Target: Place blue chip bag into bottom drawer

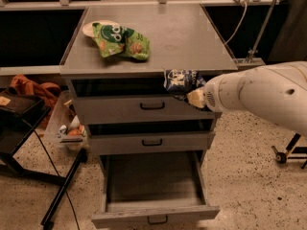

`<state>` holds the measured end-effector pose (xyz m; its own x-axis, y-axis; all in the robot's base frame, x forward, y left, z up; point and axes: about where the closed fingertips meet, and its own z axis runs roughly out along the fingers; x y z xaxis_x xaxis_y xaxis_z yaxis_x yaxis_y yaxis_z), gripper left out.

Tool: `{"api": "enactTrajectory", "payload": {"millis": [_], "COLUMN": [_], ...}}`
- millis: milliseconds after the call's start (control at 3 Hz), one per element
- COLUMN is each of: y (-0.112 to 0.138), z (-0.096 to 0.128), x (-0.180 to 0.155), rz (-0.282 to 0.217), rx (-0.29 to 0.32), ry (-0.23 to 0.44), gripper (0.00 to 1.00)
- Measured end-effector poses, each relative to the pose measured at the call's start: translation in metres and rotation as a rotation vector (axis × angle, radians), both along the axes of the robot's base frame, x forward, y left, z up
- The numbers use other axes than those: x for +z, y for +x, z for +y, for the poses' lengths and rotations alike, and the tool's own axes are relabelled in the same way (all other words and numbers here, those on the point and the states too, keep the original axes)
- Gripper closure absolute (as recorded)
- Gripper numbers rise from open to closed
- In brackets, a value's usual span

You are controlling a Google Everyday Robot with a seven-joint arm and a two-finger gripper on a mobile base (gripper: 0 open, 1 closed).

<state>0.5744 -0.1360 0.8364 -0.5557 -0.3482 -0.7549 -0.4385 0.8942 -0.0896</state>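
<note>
The blue chip bag (pixel 180 80) is a small crumpled navy foil bag with white markings. It hangs in the air in front of the cabinet's top edge, above the top drawer front. My gripper (pixel 190 96) comes in from the right on a thick white arm (pixel 261 95) and is shut on the bag's lower right part. The bottom drawer (pixel 153 215) is pulled out towards me below, a wide shallow grey tray with a low front panel and a small dark handle. Its inside holds nothing I can see.
A larger green snack bag (pixel 121 40) lies on a white plate (pixel 90 29) on the cabinet top (pixel 182 37). Two taller grey drawers (pixel 144 110) sit shut above the open one. A black stand (pixel 19 123) and orange cloth (pixel 31 87) are at left.
</note>
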Motion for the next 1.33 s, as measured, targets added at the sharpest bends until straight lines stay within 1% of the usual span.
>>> {"api": "enactTrajectory", "payload": {"millis": [333, 667, 1000, 1333], "y": [0.000, 0.001, -0.006, -0.022], "z": [0.000, 0.010, 0.020, 0.031], "x": [0.000, -0.023, -0.080, -0.148], "rz": [0.000, 0.038, 0.104, 0.194], "rx": [0.000, 0.034, 0.042, 0.076], "ry": [0.000, 0.001, 0.035, 0.093], "gripper": [1.00, 1.00, 1.00, 1.00]}}
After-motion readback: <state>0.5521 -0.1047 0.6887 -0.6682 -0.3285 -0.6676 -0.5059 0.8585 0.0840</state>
